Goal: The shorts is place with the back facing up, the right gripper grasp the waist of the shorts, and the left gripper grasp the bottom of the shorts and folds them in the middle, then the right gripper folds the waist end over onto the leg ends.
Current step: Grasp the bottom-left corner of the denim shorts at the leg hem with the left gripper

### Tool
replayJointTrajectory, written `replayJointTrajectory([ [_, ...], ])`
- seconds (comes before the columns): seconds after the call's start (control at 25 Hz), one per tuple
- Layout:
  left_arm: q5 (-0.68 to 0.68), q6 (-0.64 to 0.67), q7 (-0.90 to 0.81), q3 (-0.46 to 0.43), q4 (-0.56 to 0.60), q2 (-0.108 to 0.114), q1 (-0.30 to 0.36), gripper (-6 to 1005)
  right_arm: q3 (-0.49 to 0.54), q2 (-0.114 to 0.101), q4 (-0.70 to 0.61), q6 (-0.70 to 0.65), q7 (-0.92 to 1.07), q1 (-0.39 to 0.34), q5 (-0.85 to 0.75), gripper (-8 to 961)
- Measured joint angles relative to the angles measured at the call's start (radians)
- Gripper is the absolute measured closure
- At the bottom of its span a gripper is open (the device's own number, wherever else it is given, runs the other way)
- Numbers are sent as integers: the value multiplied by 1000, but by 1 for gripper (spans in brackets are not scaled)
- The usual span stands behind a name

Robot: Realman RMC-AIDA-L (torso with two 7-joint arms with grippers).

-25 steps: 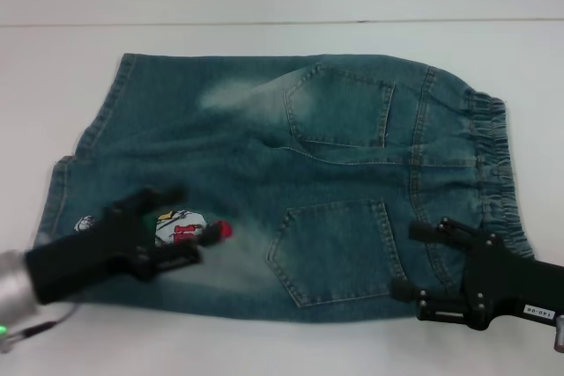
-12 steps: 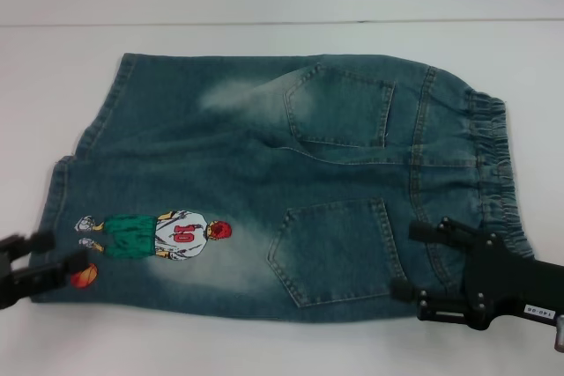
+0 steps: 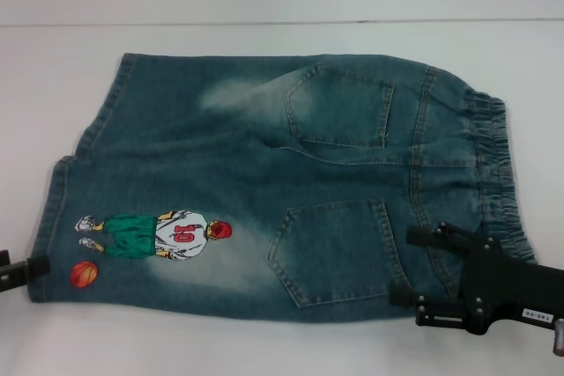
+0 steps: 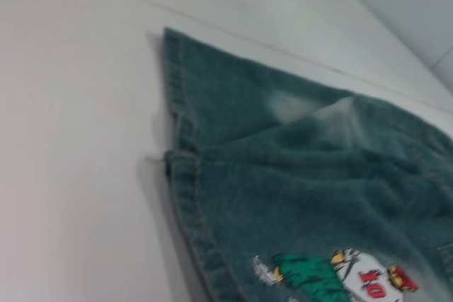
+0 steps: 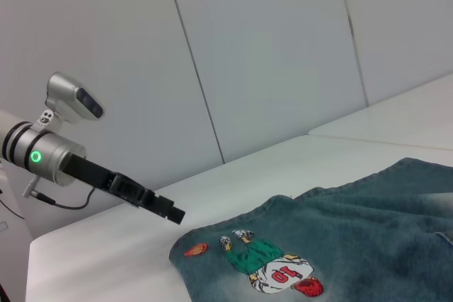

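Though head view crops left end effector [image 5: 166, 210], it's open; right [image 3: 421, 277] open, empty.

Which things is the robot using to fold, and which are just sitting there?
For the job: the shorts, their waist and leg hems; the right gripper, open by the waist; the left gripper, beside the hems.
Just there: the white table underneath, the wall panels behind.

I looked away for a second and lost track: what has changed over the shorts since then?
The left gripper pulled back off the cartoon figure toward the leg hems, now only its tips showing at the picture's edge. The right gripper stayed open over the waist end; the shorts did not move.
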Motion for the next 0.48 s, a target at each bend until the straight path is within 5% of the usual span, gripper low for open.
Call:
replayJointTrajectory([
  [0.48, 41, -30, -6, 82, -5, -11, -21, 69, -6, 0, 0, 12, 0, -1, 0, 6],
])
